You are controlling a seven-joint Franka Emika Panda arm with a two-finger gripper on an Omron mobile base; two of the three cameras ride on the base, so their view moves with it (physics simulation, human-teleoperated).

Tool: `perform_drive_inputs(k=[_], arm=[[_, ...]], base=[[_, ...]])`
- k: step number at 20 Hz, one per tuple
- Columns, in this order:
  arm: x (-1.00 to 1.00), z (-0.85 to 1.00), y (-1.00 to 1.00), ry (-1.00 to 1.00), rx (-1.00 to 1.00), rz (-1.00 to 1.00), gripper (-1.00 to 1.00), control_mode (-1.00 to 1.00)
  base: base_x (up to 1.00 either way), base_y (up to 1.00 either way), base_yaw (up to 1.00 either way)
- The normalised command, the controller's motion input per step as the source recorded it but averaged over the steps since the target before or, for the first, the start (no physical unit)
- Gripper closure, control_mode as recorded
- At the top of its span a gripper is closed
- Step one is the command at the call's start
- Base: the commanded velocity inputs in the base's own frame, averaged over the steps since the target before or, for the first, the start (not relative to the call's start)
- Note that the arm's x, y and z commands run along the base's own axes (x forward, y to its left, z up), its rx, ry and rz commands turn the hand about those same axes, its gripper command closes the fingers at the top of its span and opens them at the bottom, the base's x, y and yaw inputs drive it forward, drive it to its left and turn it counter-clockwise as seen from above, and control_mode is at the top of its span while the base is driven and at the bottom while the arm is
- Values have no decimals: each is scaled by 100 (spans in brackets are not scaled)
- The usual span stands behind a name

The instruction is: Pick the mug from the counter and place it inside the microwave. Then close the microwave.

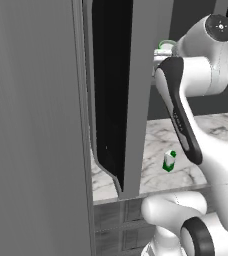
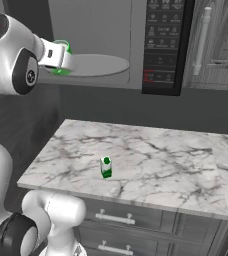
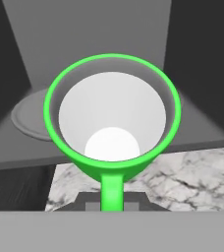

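The bright green mug [image 3: 112, 113], white inside, hangs in the air at the front of the open microwave [image 2: 162, 45]. Its handle [image 3: 112, 189] runs down between the fingertips of my gripper [image 3: 112, 203], which is shut on it. From the right base view the mug [image 2: 62, 59] pokes out past my gripper [image 2: 67, 57], level with the left front edge of the white round plate [image 2: 93, 65]. In the left base view only the mug's rim [image 1: 166, 44] shows above the hand. The marble counter [image 2: 156, 150] lies well below.
The microwave's black glass door [image 1: 111, 100] stands swung open to the left, close to my arm. A tiny green-and-white carton [image 2: 106, 167] stands on the counter near its front edge. Grey drawer fronts [image 2: 116, 217] run under the slab. A cabinet handle [image 2: 202, 40] is right of the microwave.
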Motion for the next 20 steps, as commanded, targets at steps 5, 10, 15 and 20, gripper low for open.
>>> perform_drive_inputs(k=[5,10,15,20], arm=[[23,-24,13,-2,0,0,100,-100],[10,0,5,-2,0,0,100,-100],[17,6,0,1,0,0,100,-100],[42,1,0,4,0,0,100,-100]], base=[[0,0,0],[0,0,0],[0,0,0],[0,0,0]])
